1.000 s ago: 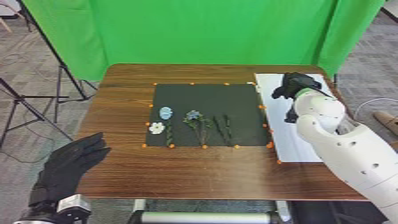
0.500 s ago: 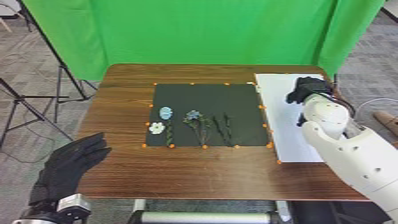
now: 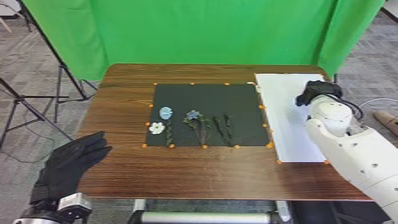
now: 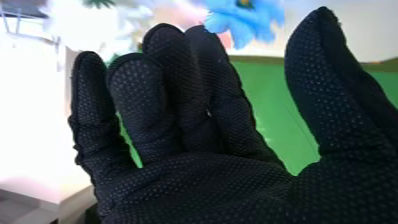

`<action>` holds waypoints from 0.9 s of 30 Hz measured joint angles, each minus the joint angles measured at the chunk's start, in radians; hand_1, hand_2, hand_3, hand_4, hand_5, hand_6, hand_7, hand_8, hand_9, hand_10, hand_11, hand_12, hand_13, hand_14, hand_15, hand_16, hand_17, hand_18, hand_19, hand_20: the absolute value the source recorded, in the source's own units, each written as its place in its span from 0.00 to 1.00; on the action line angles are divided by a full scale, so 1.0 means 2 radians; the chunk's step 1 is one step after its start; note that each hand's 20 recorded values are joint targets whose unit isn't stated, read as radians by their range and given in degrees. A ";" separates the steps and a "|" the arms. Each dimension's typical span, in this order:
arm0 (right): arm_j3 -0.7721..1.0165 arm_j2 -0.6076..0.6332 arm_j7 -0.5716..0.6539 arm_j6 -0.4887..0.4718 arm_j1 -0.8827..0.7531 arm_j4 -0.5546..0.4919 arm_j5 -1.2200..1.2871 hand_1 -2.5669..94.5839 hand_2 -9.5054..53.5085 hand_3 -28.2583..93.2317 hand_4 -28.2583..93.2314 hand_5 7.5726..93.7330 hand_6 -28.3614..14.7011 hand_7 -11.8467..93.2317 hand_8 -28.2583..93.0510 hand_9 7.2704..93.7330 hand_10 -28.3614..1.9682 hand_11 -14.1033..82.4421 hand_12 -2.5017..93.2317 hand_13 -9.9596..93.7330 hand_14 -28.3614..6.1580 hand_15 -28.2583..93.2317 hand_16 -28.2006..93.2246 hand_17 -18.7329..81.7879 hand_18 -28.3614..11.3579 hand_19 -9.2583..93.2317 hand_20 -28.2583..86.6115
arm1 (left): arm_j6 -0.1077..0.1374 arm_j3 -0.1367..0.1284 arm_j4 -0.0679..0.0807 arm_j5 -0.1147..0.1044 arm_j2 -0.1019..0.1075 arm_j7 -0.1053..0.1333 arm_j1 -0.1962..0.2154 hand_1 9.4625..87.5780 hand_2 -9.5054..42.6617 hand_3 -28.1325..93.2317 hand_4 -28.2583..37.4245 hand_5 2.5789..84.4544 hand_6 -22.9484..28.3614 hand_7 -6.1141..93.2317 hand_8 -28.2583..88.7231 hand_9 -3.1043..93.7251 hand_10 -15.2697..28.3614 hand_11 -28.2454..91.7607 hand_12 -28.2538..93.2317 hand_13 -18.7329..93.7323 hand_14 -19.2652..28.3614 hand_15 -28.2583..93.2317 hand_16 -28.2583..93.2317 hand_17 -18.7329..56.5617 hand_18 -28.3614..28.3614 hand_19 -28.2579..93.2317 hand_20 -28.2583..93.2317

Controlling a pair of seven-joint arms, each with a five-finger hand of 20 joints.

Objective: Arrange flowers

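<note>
One right robot hand [image 3: 317,91], uncurled, low at the table

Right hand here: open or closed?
Open. In the right wrist view, the right hand has its fingers extended, with the thumb spread well away from them and the palm bare.

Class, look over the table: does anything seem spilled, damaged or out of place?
Nothing stands out. The white flower, pale blue flower and green stems lie on the black mat, and the white sheet lies beside it. I see no spill.
</note>
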 measured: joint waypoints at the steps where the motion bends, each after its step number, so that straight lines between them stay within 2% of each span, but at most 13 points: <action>1: 0.003 -0.001 0.000 -0.002 -0.002 0.000 -0.001 0.32 0.06 0.90 0.01 0.58 0.59 0.26 0.14 0.60 0.33 0.74 0.31 0.63 0.35 0.89 0.44 0.39 0.02 0.85 0.43 | 0.000 0.000 0.000 0.000 0.000 0.000 0.000 0.22 0.24 0.91 0.22 0.53 0.72 0.19 0.17 0.42 0.84 0.52 0.31 0.40 0.97 0.68 0.15 0.13 0.88 0.69 0.38; 12: -0.007 -0.002 -0.004 0.008 -0.014 0.000 -0.018 0.32 0.08 0.89 0.00 0.59 0.63 0.27 0.13 0.60 0.33 0.73 0.30 0.63 0.35 0.89 0.43 0.39 0.02 0.84 0.43 | 0.000 0.000 0.000 -0.002 -0.001 0.000 0.000 0.22 0.24 0.91 0.22 0.53 0.72 0.19 0.17 0.42 0.84 0.52 0.31 0.40 0.98 0.68 0.15 0.13 0.88 0.69 0.38; 17: -0.027 -0.004 -0.008 0.025 -0.006 0.004 -0.036 0.32 0.12 0.87 0.00 0.61 0.64 0.27 0.13 0.62 0.33 0.72 0.30 0.63 0.36 0.88 0.43 0.39 0.01 0.84 0.43 | 0.000 0.001 0.001 -0.001 -0.001 -0.001 -0.002 0.22 0.24 0.91 0.22 0.53 0.72 0.19 0.17 0.42 0.84 0.52 0.31 0.40 0.98 0.68 0.15 0.13 0.88 0.69 0.38; 22: -0.035 -0.009 -0.008 0.035 -0.001 0.009 -0.042 0.36 0.13 0.86 0.00 0.65 0.68 0.28 0.12 0.66 0.40 0.71 0.29 0.65 0.40 0.87 0.43 0.40 0.01 0.84 0.42 | -0.001 0.001 0.001 0.000 -0.003 -0.003 -0.002 0.22 0.24 0.91 0.22 0.53 0.72 0.19 0.18 0.42 0.85 0.52 0.31 0.40 0.98 0.68 0.15 0.13 0.88 0.69 0.38; 25: -0.037 -0.010 -0.008 0.038 0.001 0.012 -0.046 0.45 0.10 0.83 0.00 0.73 0.71 0.30 0.18 0.70 0.48 0.69 0.29 0.67 0.45 0.86 0.43 0.41 0.03 0.85 0.42 | -0.001 0.001 0.001 0.000 -0.003 -0.003 -0.003 0.22 0.24 0.91 0.22 0.53 0.72 0.19 0.18 0.42 0.85 0.52 0.31 0.40 0.98 0.68 0.15 0.13 0.88 0.69 0.38; 27: -0.038 -0.011 -0.007 0.043 0.002 0.015 -0.050 0.49 0.10 0.81 0.00 0.78 0.72 0.30 0.20 0.73 0.56 0.66 0.33 0.68 0.47 0.85 0.43 0.41 0.05 0.85 0.42 | -0.002 0.001 0.001 0.000 -0.004 -0.004 -0.003 0.22 0.24 0.91 0.22 0.54 0.72 0.19 0.18 0.42 0.85 0.52 0.31 0.40 0.98 0.68 0.15 0.12 0.88 0.69 0.38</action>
